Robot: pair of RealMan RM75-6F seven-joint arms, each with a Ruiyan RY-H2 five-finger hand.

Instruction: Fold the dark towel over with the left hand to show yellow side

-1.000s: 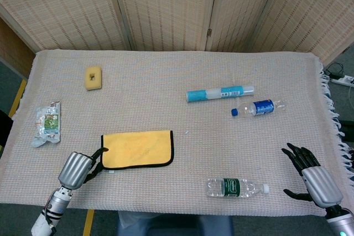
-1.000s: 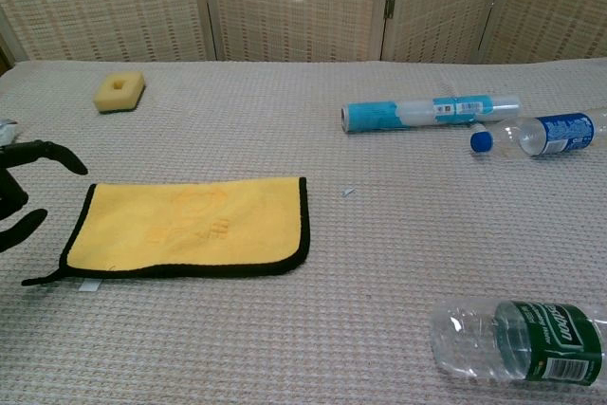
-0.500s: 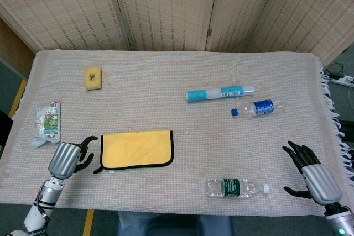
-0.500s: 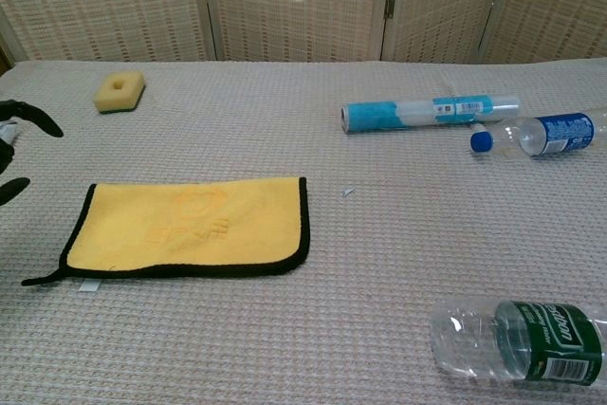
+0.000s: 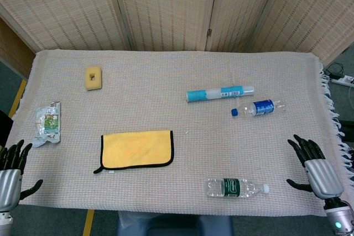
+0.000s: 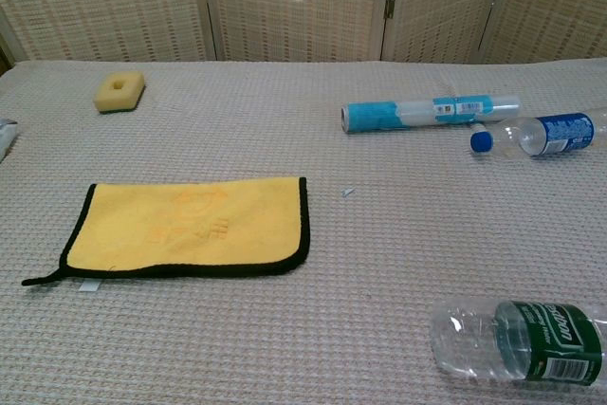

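Note:
The towel (image 5: pixel 137 148) lies flat on the table, folded, its yellow side up with a dark border; the chest view shows the towel (image 6: pixel 185 227) at left centre with a small dark loop at its near left corner. My left hand (image 5: pixel 10 171) is at the table's near left corner, well left of the towel, fingers spread and holding nothing. My right hand (image 5: pixel 314 165) hovers at the near right edge, fingers apart and empty. Neither hand shows in the chest view.
A yellow sponge (image 5: pixel 93 77) sits far left. A snack packet (image 5: pixel 47 124) lies at the left edge. A blue-and-clear tube (image 5: pixel 219 93) and a blue-label bottle (image 5: pixel 259 107) lie right of centre. A green-label bottle (image 5: pixel 237 187) lies near the front edge.
My left hand has drawn back leftward from the towel's left edge to the table's near left corner, leaving the chest view. The towel has stayed flat. The right hand barely moved.

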